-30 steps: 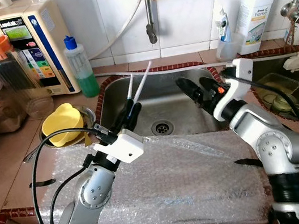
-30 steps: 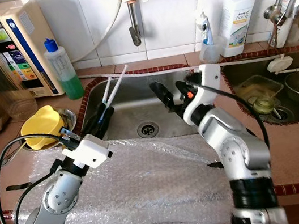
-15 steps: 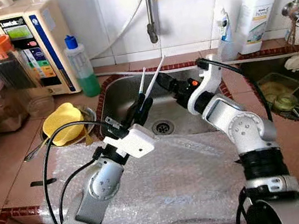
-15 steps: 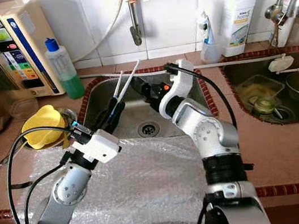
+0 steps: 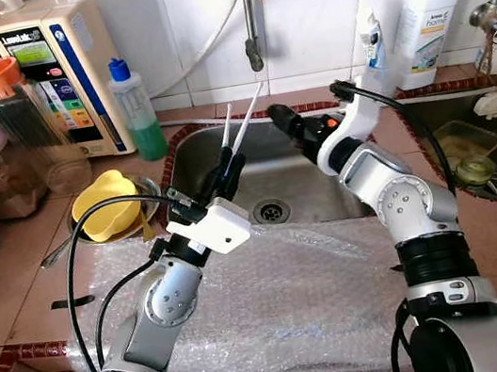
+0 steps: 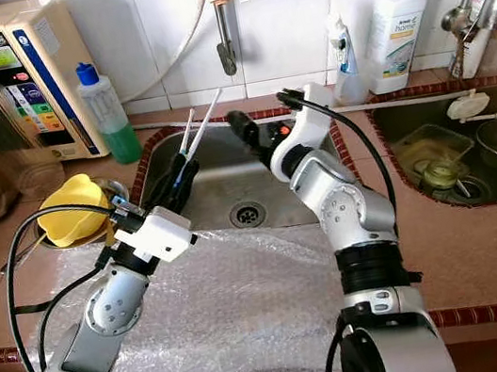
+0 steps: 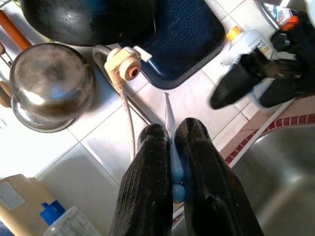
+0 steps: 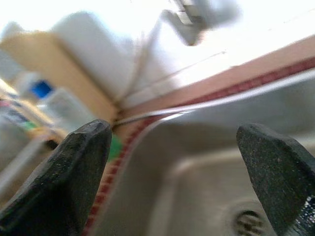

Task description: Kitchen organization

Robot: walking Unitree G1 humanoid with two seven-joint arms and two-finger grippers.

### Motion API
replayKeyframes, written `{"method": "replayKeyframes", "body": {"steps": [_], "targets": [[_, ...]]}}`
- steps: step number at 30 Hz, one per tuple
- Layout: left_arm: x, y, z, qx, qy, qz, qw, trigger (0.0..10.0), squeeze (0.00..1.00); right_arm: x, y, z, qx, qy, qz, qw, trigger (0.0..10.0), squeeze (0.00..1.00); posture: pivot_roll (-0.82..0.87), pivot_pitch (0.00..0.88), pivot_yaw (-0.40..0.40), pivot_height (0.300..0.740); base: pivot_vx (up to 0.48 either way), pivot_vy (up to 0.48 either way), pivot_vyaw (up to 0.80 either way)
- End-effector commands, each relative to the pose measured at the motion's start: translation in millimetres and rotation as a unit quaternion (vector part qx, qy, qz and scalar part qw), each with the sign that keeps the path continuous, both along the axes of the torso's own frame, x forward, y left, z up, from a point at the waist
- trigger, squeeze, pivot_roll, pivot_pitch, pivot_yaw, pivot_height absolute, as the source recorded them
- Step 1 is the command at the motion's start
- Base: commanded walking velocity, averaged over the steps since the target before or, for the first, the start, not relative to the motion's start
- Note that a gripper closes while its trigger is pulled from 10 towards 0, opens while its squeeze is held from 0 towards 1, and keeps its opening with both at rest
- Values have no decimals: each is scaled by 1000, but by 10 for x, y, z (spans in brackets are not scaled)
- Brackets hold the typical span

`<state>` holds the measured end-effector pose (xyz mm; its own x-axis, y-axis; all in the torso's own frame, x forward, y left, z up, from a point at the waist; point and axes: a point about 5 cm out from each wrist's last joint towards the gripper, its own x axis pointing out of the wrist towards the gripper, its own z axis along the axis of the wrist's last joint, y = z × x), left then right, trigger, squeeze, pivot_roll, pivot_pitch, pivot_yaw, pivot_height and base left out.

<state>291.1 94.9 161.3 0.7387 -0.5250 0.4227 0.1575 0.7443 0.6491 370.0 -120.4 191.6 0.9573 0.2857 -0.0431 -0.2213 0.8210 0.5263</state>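
Right gripper point(image 5: 281, 119) swung leftward over sink point(image 5: 300, 182), nearing chopsticks point(image 5: 241, 130).

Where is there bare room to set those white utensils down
Free: the bubble wrap in front of the sink, and the sink basin itself. Crowded: the counter left of the sink, around the yellow cup and jars.

Sink point(image 5: 309, 176) basin free btwn grippers; tap point(image 5: 246, 14) overhead.

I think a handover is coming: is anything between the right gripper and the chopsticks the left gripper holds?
Nothing visible. The left gripper holds the white chopsticks upright over the sink, and the open right gripper sits just beside their tips, with open air between.
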Motion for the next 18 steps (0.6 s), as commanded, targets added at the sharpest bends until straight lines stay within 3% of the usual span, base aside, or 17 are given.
{"method": "replayKeyframes", "body": {"steps": [1,4,7,13,18], "targets": [[35,34,16,3,0,7,1000,10000,0,3,-29,86,-4,-19,-19,1000,10000,0,31,0,49,740,0,0,0],[33,-3,-1,4,3,-1,1000,10000,0,-7,21,171,40,-30,-2,999,10000,0,26,0,53,740,0,0,0],[33,-50,-11,5,7,-10,1000,10000,0,-72,175,328,105,-62,58,991,10000,0,25,0,55,740,0,0,0],[31,-75,-20,5,8,-13,1000,10000,0,-205,288,381,142,-89,112,979,10000,0,28,0,51,740,0,0,0],[26,-82,-27,3,10,-14,1000,10000,0,-265,350,327,141,-79,138,977,10000,0,28,0,48,740,0,0,0]]}}
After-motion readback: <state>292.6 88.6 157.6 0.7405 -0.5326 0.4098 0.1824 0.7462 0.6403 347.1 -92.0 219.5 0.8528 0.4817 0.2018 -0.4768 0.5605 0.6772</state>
